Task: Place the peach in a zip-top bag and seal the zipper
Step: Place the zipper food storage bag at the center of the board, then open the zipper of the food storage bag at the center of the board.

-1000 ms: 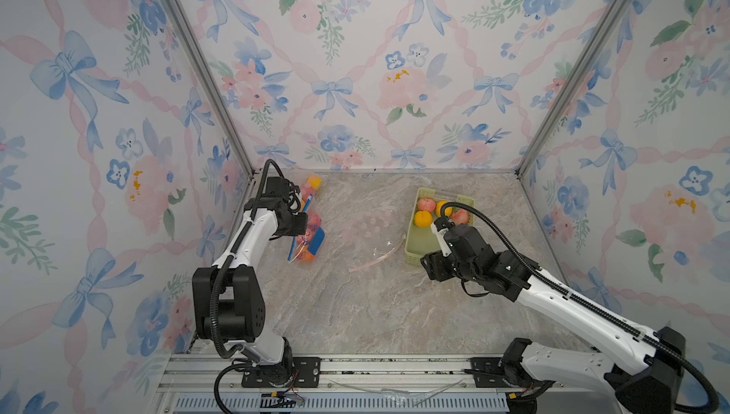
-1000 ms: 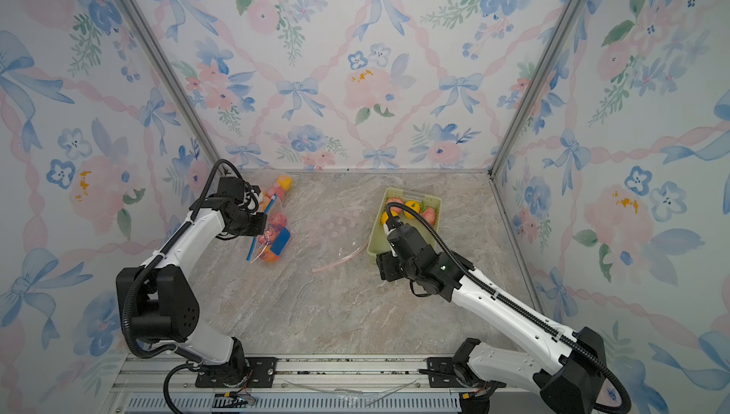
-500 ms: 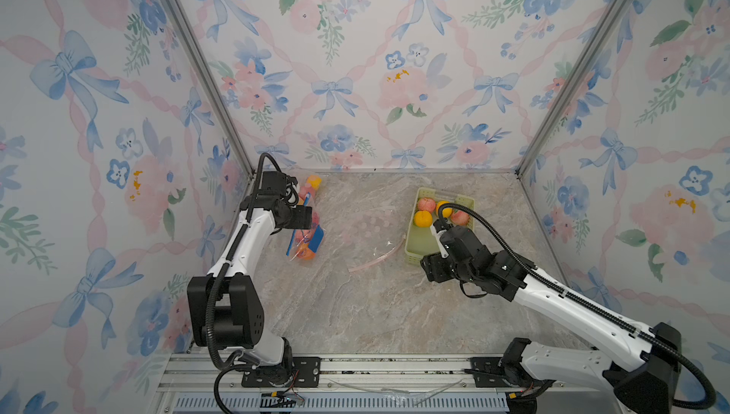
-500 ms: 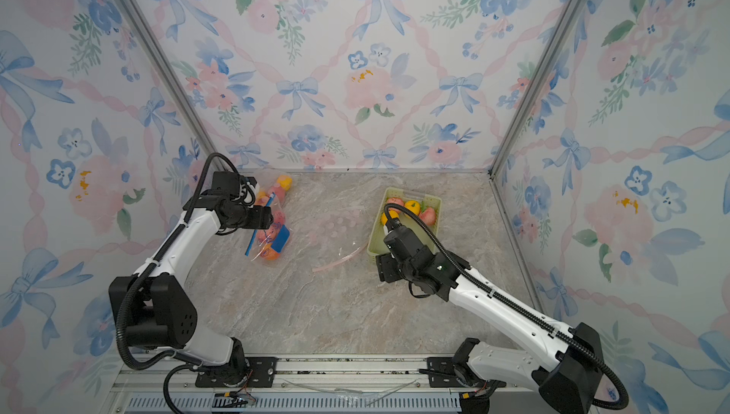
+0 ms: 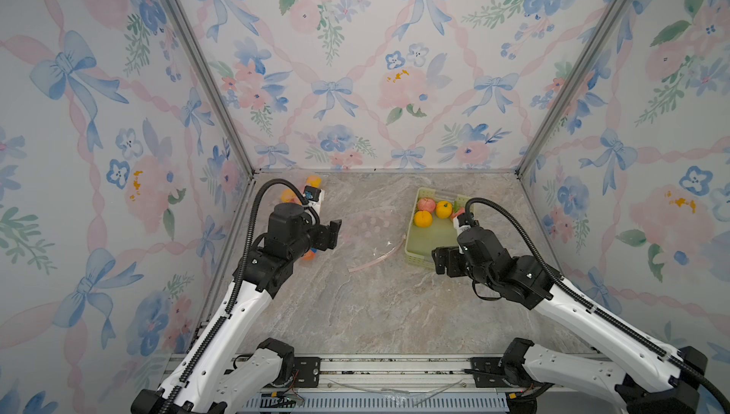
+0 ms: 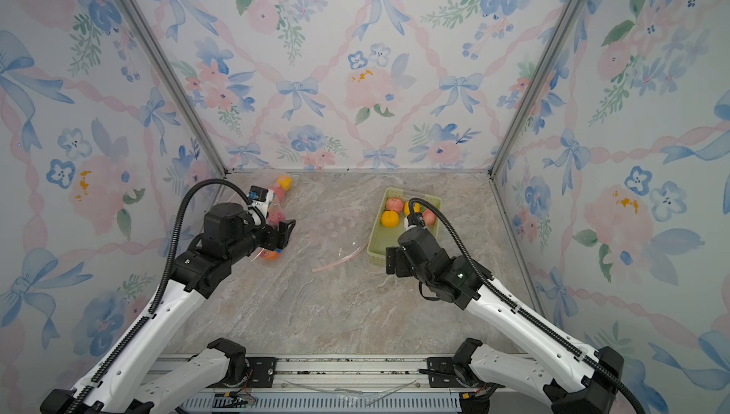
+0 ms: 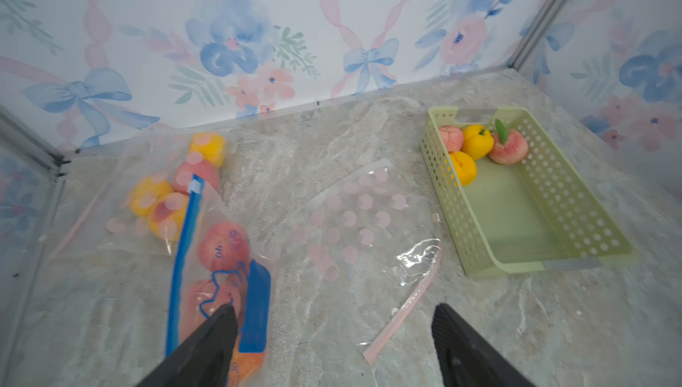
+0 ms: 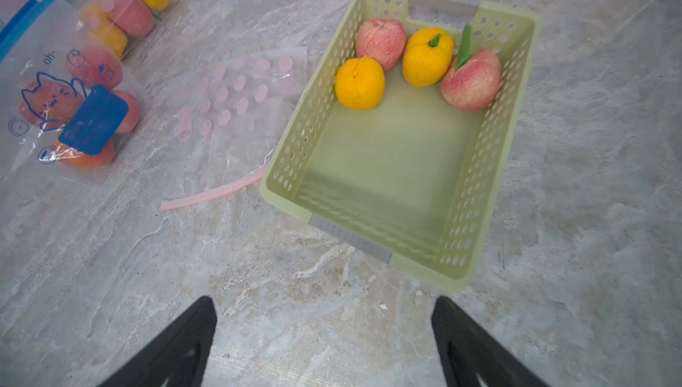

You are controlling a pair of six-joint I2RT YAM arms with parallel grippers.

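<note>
Two pink peaches (image 8: 472, 78) (image 8: 380, 43) lie in the pale green basket (image 8: 280, 167), at its far end. An empty zip-top bag (image 5: 371, 230) with pink dots and a pink zipper strip (image 7: 402, 311) lies flat mid-table, left of the basket. My left gripper (image 7: 334, 311) hangs open and empty above the table, between a filled blue-zipper bag (image 7: 221, 245) and the empty bag's zipper. My right gripper (image 8: 324, 304) is open and empty over bare table, just in front of the basket's near end. Both grippers (image 5: 330, 236) (image 5: 440, 260) also show in a top view.
An orange (image 8: 360, 84) and a yellow fruit (image 8: 428, 56) share the basket with the peaches. A second filled bag of fruit (image 7: 173, 182) lies in the far left corner by the wall. Patterned walls close in three sides.
My left gripper has opened, let go of the blue-zipper bag and drawn back toward the table's middle. My right gripper has opened wider and stayed by the basket's near end.
</note>
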